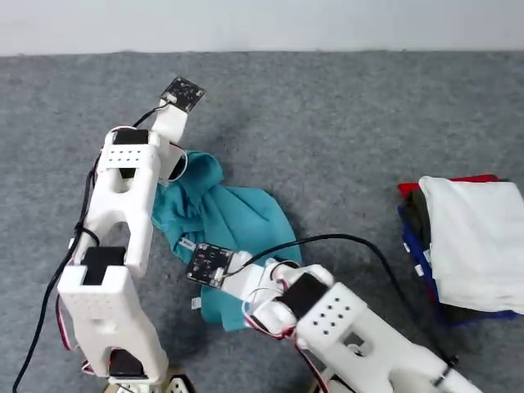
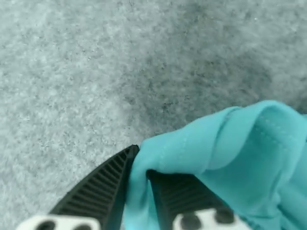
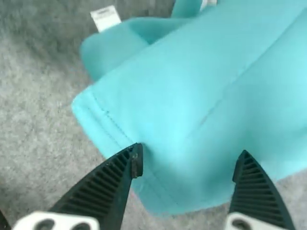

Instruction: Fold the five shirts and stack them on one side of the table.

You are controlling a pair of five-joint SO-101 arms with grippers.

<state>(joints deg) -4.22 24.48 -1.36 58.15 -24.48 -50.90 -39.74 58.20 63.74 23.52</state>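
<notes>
A crumpled teal shirt (image 1: 225, 219) lies on the grey carpeted table between my two arms. My left gripper (image 2: 141, 163) is shut on a fold of the teal shirt (image 2: 230, 153) at its far edge, the cloth pinched between the black fingers (image 2: 103, 187). My right gripper (image 3: 187, 165) stands open over the near hem of the teal shirt (image 3: 201, 96), one finger on each side of the cloth. A white label (image 3: 106, 18) sticks out from the shirt. At the right side sits a stack of folded shirts (image 1: 467, 241) with a white one on top.
The grey carpet (image 1: 344, 123) stretches open behind and between the teal shirt and the stack. A black cable (image 1: 360, 246) runs from the right arm across the carpet. The stack lies near the right edge of the view.
</notes>
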